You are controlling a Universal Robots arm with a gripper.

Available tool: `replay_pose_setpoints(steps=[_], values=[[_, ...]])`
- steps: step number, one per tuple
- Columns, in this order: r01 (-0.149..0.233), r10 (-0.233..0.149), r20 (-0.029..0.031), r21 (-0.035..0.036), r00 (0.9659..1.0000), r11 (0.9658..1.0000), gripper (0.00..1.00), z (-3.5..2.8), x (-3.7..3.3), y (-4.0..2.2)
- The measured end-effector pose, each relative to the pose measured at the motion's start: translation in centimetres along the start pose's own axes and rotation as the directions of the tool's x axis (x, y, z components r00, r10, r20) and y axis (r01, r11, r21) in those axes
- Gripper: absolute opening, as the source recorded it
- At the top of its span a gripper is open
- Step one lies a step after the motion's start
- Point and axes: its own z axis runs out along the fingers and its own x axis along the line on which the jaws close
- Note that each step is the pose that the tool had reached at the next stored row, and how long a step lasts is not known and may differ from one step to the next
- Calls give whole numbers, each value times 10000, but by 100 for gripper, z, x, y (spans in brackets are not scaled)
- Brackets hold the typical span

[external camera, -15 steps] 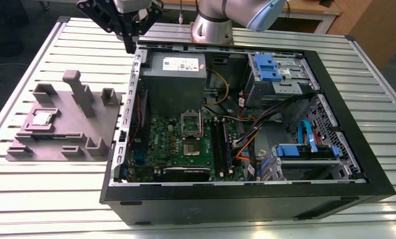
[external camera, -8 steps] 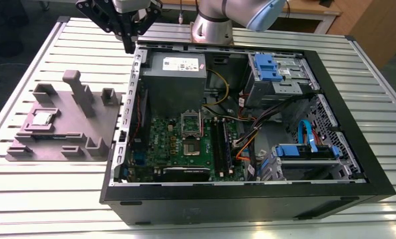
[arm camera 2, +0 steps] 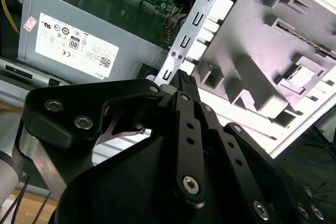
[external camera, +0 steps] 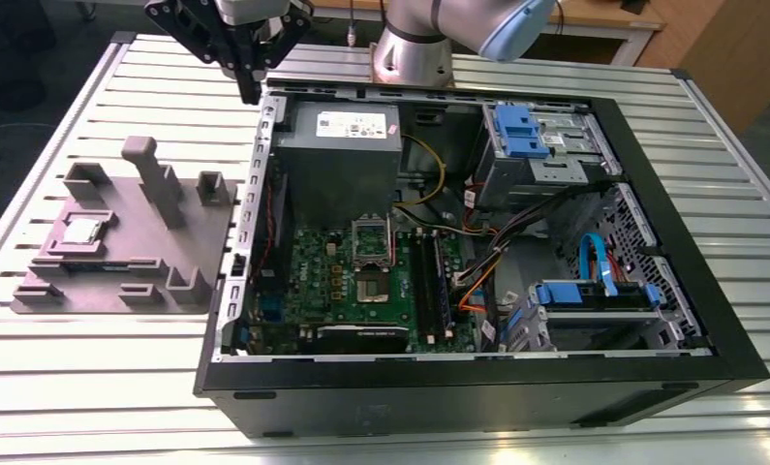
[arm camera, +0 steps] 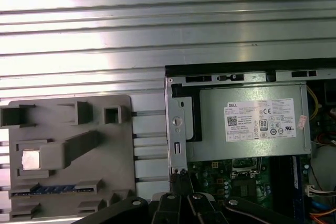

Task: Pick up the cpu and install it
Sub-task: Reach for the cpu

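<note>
Your gripper (external camera: 249,94), fingers together and empty, hangs at the computer case (external camera: 263,145) rim, well apart from the cpu (external camera: 82,231) on the fixture plate (external camera: 133,247) at the exterior view's left; you risk clipping the plate's posts (external camera: 152,179)

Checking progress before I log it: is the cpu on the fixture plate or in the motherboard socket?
Not installed: the cpu lies flat in a recess of the grey fixture plate, outside the computer case.
</note>
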Motion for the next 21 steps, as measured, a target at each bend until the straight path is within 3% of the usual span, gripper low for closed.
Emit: replay_pose_setpoints(steps=[2, 4, 21], values=[[0, 0, 0, 0, 10000, 10000, 10, 0, 4, 0], [0, 0, 0, 0, 10000, 10000, 10, -2, 70, -5], [0, 0, 0, 0, 10000, 10000, 10, -3, 117, -9]])
